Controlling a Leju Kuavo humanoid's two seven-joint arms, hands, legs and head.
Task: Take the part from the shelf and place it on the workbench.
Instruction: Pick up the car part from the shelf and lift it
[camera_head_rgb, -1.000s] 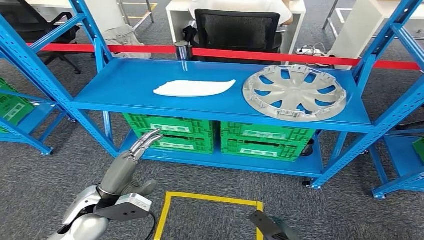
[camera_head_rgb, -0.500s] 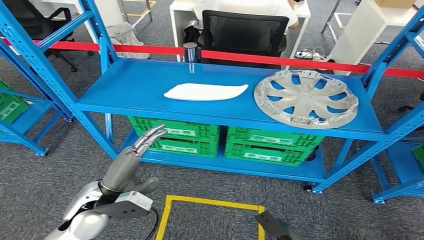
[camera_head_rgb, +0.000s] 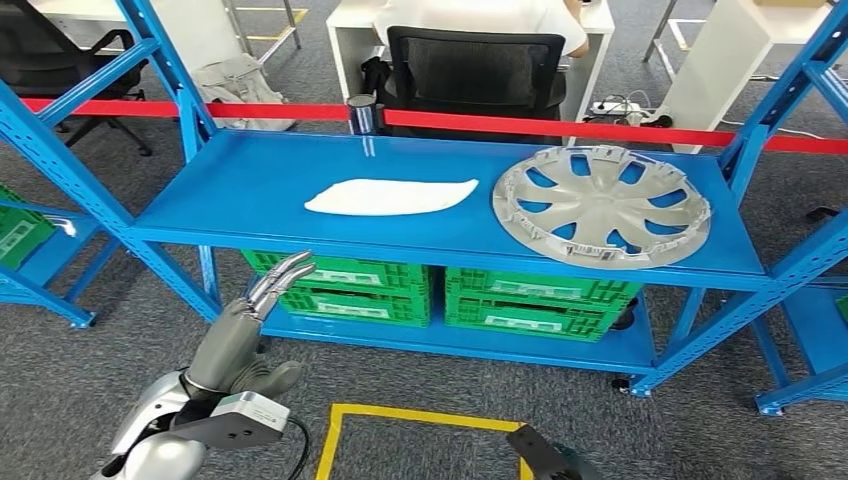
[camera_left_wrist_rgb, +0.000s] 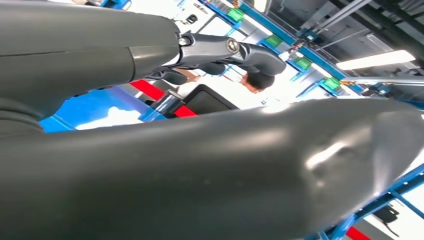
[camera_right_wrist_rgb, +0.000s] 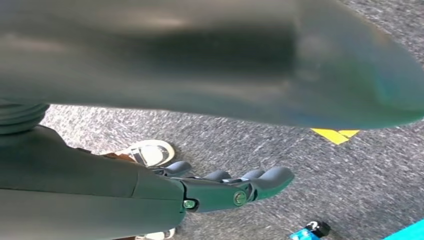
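Two parts lie on the blue shelf (camera_head_rgb: 250, 190): a flat white part (camera_head_rgb: 390, 196) near its middle and a silver wheel cover (camera_head_rgb: 600, 205) toward its right end, well apart from each other, both flat on the painted deck. My left hand (camera_head_rgb: 250, 325) is raised below and in front of the shelf edge, fingers (camera_head_rgb: 283, 277) extended, close together and holding nothing. My right hand (camera_right_wrist_rgb: 220, 192) hangs over grey carpet (camera_right_wrist_rgb: 350, 190), fingers slightly curled and apart, holding nothing. Green crates (camera_head_rgb: 440, 290) fill the lower tier. Behind the shelf runs a red barrier tape (camera_head_rgb: 600, 130); beyond it, a black mesh chair (camera_head_rgb: 475, 70) at a white desk (camera_head_rgb: 350, 20). Yellow floor tape (camera_head_rgb: 420, 420) marks the carpet before me.
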